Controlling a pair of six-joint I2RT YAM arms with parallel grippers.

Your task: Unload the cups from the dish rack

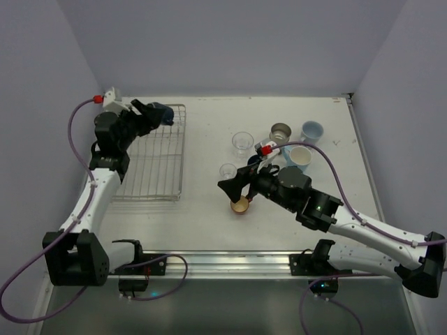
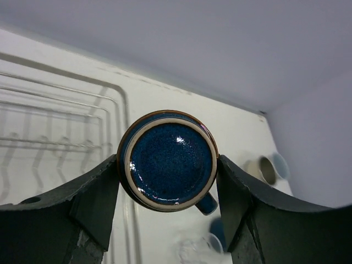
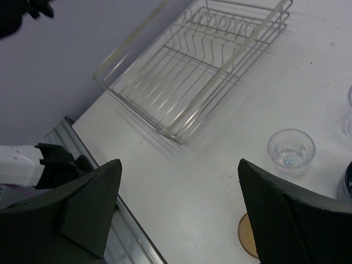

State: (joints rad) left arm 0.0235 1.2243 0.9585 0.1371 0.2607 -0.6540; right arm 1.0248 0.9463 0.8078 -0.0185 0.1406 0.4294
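Over the far right corner of the dish rack (image 1: 157, 157), the left gripper (image 1: 150, 112) is clenched on the sides of a dark blue mug (image 2: 168, 160), holding it above the wires. No other cup shows in the rack, so this looks like the last to unload.

The rest stand on the table (image 1: 202, 223) to the right: two clear glasses (image 1: 242, 142), a grey metallic cup (image 1: 280, 132), a light blue cup (image 1: 311, 130), a cream cup (image 1: 300, 156) and an orange-brown cup (image 1: 241, 205). The right gripper (image 3: 179, 181) hangs high above that last cup, fingers spread, grasping nothing. This cluster and the right arm crowd the middle, and the strip between rack and glasses seems the easiest landing spot.
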